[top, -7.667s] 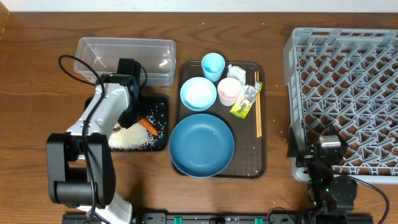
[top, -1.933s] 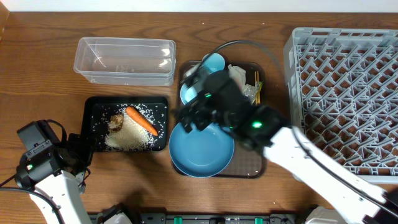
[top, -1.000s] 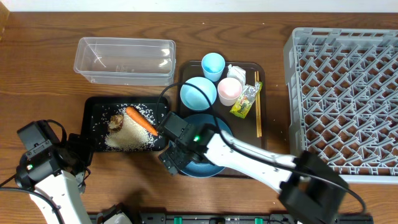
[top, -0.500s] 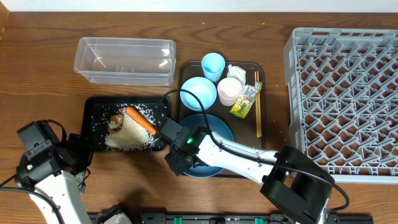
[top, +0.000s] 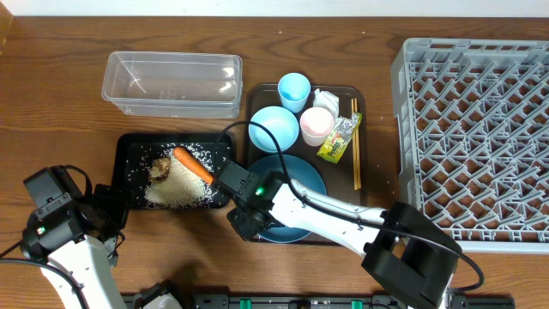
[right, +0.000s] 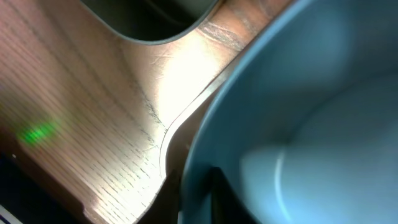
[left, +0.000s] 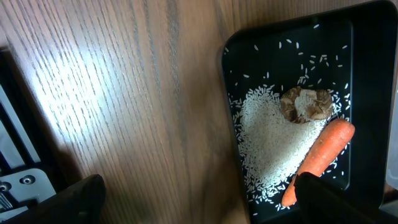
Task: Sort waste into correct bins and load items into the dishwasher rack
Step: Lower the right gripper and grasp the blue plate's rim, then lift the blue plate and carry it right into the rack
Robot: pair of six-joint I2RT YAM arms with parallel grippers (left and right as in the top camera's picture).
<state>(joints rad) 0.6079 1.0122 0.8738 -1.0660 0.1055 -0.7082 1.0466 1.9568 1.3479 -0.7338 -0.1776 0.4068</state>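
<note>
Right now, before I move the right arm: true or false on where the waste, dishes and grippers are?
1. The carrot lies in the black tray. True.
2. The wrapper is in the tub. False: the tub is empty; the wrapper lies on the brown tray.
3. The bowl sits in the rack. False: the rack looks empty; the bowl is on the brown tray.
4. The right gripper is at the plate's left rim. True.
5. The left gripper is open. True.

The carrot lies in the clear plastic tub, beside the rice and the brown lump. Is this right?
Not quite. In the overhead view the carrot lies in the black tray, not the clear tub, beside the rice and the brown lump.
</note>
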